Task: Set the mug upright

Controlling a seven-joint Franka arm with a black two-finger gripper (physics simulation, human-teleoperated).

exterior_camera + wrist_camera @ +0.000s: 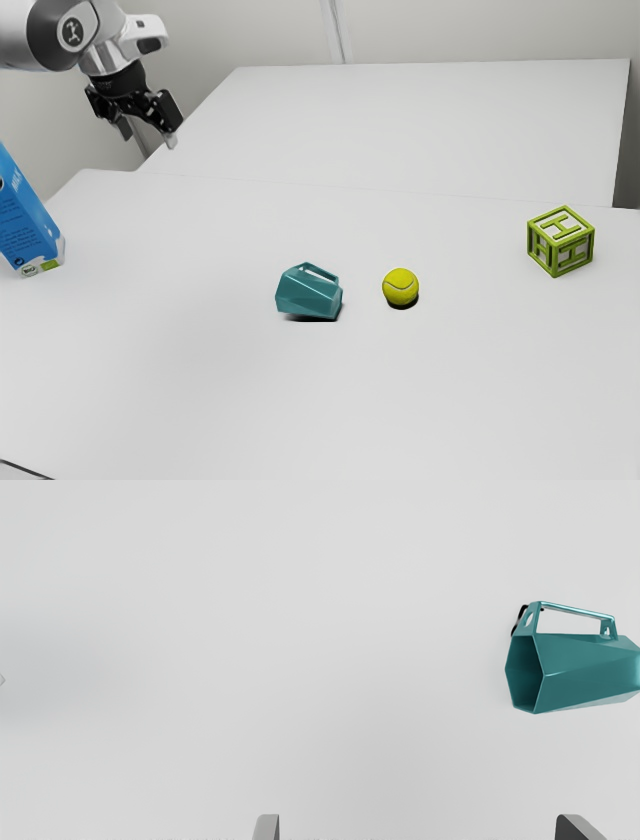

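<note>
At the corner nearest you in the exterior view, on its left, a thin dark line (26, 469) crosses the white table (200, 400). Beyond it, near the middle, you have the teal mug (308, 294), lying on its side on the tabletop with its handle (321, 272) along the side away from you. Just beside it, toward the exterior view's right and apart from it, sits a yellow-green tennis ball (401, 287). A little farther back, at the exterior view's left edge, you see part of a blue milk carton (25, 225); well over to the exterior view's right stands a green open-framed cube (561, 241) with a letter H on its faces.

Farther off, at the exterior view's upper left, your gripper (148, 135) hangs in the air, well apart from the mug. It is released: in the wrist view its two fingers (266, 827) stand wide apart with nothing between them. There the mug lies out ahead of one finger, its hollow mouth in sight. Behind everything rises a pale wall (470, 28).
</note>
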